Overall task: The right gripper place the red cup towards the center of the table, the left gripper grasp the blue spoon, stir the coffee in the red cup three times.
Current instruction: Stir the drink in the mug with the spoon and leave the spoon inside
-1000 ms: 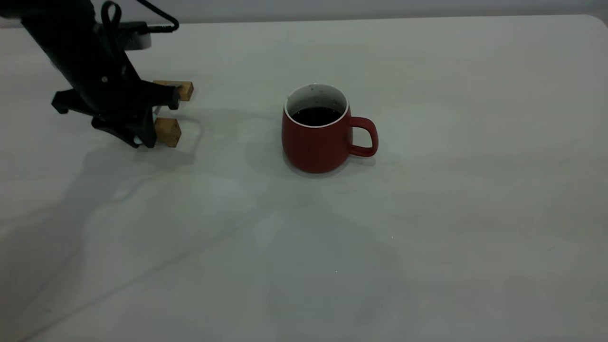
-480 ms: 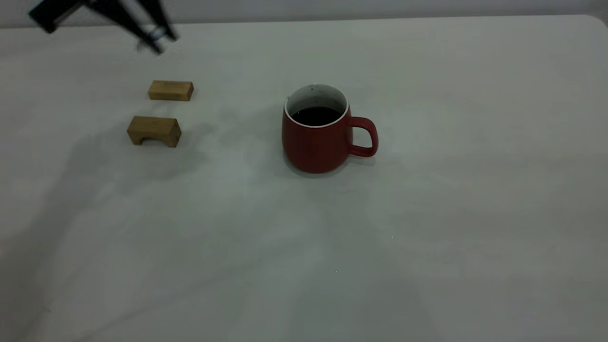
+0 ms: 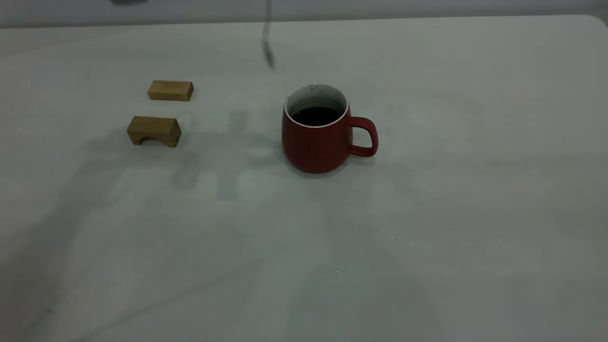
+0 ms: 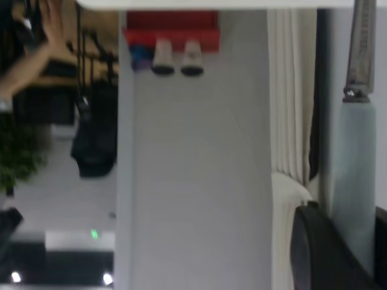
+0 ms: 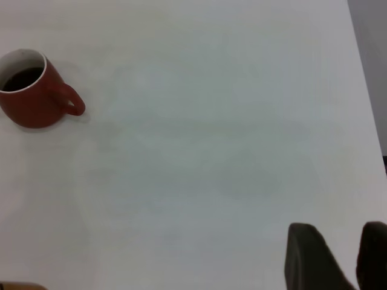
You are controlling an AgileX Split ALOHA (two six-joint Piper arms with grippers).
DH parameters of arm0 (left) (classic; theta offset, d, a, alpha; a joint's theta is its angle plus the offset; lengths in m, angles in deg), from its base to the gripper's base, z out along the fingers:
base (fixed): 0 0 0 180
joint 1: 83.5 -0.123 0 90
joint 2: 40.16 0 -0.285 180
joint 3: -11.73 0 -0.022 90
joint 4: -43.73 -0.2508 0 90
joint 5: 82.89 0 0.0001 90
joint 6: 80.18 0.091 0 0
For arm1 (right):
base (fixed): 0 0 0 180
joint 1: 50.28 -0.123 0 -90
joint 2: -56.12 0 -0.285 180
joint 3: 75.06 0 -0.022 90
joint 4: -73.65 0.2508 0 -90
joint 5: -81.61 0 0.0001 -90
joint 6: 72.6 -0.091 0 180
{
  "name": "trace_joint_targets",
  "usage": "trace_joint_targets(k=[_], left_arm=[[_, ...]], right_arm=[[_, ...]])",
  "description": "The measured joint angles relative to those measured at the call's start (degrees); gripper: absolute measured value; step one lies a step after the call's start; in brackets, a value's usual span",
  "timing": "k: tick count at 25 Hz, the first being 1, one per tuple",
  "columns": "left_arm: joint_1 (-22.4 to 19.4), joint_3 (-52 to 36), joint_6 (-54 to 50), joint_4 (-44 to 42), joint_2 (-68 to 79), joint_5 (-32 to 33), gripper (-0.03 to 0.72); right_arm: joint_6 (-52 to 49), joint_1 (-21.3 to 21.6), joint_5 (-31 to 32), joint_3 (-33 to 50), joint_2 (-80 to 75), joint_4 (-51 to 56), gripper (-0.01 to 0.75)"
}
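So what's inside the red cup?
Dark coffee fills part of the red cup, with white inner wall showing above it. The blue-handled spoon hangs above and to the left, not in it. The liquid hides the cup's bottom.

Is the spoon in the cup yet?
Not yet. The blue-handled spoon hangs in the air above and left of the red cup, held by the left gripper. Only coffee is inside.
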Motion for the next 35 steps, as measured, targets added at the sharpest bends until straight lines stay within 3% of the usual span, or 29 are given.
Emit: trace_joint_targets(k=[13,18,22,27,30,35], left_arm=[[2.74,0.0,14.08,14.15,14.09,-2.46,0.176],[3.03,0.0,14.9,14.21,16.58,-7.66,0.176],[3.03,0.0,21.79,16.82,17.42,-10.3,0.176],[3.03,0.19,27.33,20.99,19.81,-3.91,0.176],[3.08,0.18,23.48,20.3,21.31,-0.15,0.176],[3.08,0.18,17.6,16.47,19.87,-0.63,0.176]], right_arm=[[0.0,0.0,0.0,0.0,0.0,0.0,0.238],[0.0,0.0,0.0,0.0,0.0,0.0,0.238],[0.0,0.0,0.0,0.0,0.0,0.0,0.238],[0.0,0.0,0.0,0.0,0.0,0.0,0.238],[0.0,0.0,0.0,0.0,0.0,0.0,0.238],[0.0,0.0,0.0,0.0,0.0,0.0,0.238]])
